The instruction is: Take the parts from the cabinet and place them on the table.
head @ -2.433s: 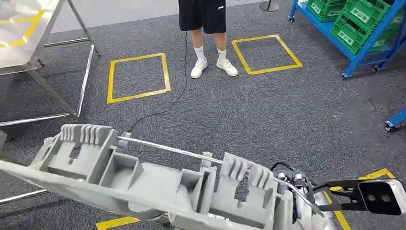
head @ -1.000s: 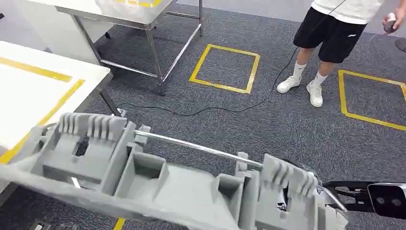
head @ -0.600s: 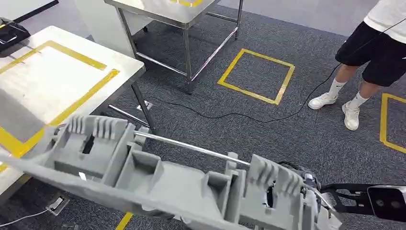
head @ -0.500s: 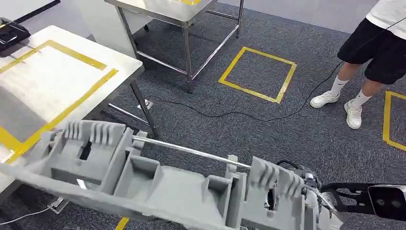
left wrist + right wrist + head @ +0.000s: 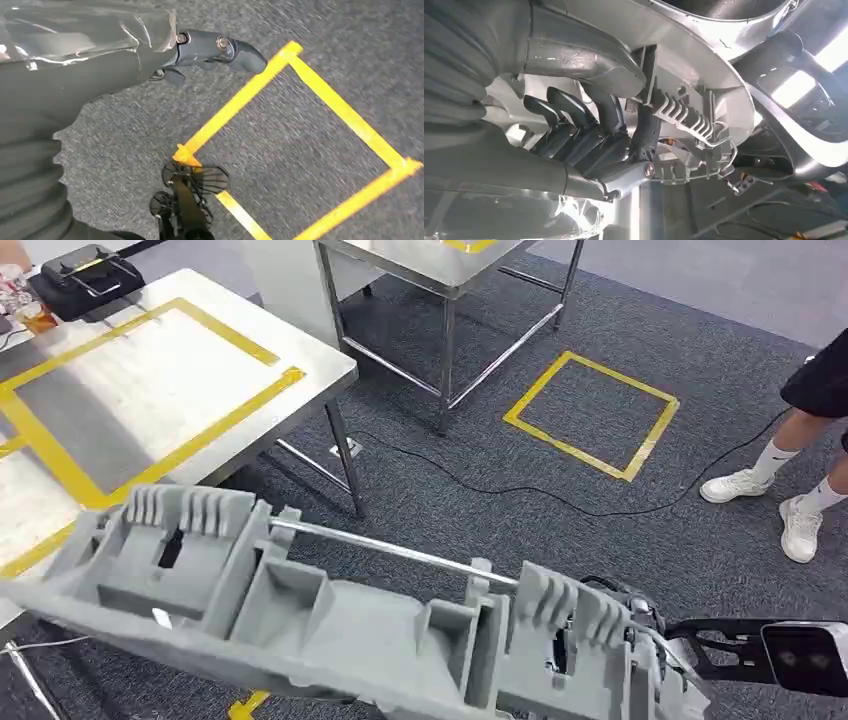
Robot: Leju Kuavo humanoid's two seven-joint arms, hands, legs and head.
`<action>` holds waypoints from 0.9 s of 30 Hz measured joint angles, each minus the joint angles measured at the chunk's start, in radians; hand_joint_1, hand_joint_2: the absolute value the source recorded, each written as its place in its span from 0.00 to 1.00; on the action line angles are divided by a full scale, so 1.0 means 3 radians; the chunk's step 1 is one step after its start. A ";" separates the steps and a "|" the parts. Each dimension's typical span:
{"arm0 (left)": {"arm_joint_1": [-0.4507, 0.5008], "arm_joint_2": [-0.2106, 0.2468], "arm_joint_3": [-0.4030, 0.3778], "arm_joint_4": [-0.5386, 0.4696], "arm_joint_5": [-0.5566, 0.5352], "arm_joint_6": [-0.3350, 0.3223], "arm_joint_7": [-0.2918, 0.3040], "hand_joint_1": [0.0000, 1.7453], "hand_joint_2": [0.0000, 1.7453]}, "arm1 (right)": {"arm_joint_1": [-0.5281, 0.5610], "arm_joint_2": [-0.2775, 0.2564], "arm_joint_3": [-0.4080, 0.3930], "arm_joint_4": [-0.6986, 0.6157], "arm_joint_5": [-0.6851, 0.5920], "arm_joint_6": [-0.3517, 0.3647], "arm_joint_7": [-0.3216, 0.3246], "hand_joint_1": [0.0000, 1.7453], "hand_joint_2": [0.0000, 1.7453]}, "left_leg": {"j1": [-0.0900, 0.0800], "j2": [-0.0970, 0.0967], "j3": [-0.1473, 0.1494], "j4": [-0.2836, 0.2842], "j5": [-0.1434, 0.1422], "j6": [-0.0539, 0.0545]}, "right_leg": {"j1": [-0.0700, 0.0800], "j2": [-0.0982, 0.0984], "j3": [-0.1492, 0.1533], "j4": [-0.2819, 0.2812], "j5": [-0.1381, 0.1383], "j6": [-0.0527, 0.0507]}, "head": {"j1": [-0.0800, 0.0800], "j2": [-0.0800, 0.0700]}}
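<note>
– While the long grey part (image 5: 330, 630) is carried across the lower head view, from 8 o'clock to 5 o'clock, what can be judged to go wrong?

– Its far end is seen over the edge of the bench (image 5: 200, 410), which lies at 10 o'clock. That end could be knocked against the bench edge or its leg if the part is swung in too low. A black cable (image 5: 520, 480) is laid over the carpet at 1 o'clock, and a person's legs (image 5: 790, 490) are stood at 3 o'clock. A snag underfoot or a brush with the person cannot be ruled out.

– What is shown in the left wrist view?

– The left hand (image 5: 210, 50) is hung over the floor, beside a yellow taped square (image 5: 320, 95). Nothing is seen in it, but whether its fingers are apart or together cannot be told. The part's long end is judged to get no support from it.

– And in the right wrist view?

– The right hand (image 5: 589, 135) is clamped on the part (image 5: 684, 65), with dark fingers (image 5: 574, 112) curled around a rib near one end. Since so long a piece is held at one end alone, it could be twisted in that grip. A droop, a slip or a hard landing on the bench could follow.
</note>
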 joint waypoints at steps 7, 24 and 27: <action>-0.0021 -0.0011 0.0000 0.0029 0.0003 -0.0067 0.0011 0.00 1.00 | 0.0024 -0.0019 -0.0003 -0.0014 -0.0010 -0.0003 0.0042 0.99 1.00 | 0.0079 -0.0356 0.0056 -0.0058 0.0051 0.0002 | -0.0093 0.0475 -0.0504 0.0904 -0.0264 0.0082 | 0.0027 -0.0001; 0.0015 0.0004 0.0011 0.0081 0.0008 -0.0123 0.0060 0.00 1.00 | 0.0027 0.0014 -0.0003 -0.0023 -0.0074 -0.0005 0.0128 0.99 1.00 | 0.0101 -0.0103 -0.0314 0.0552 -0.0090 -0.0139 | -0.0077 0.0246 -0.0064 0.0058 0.0032 -0.0031 | 0.0000 -0.0001; -0.0005 0.0014 0.0010 0.0078 -0.0005 -0.0116 0.0060 0.00 1.00 | 0.0026 0.0022 -0.0003 -0.0030 -0.0086 -0.0005 0.0152 0.99 1.00 | 0.0007 0.0186 -0.0071 0.0092 -0.0014 -0.0038 | -0.0040 0.0144 -0.0039 0.0055 -0.0001 -0.0007 | 0.0005 -0.0001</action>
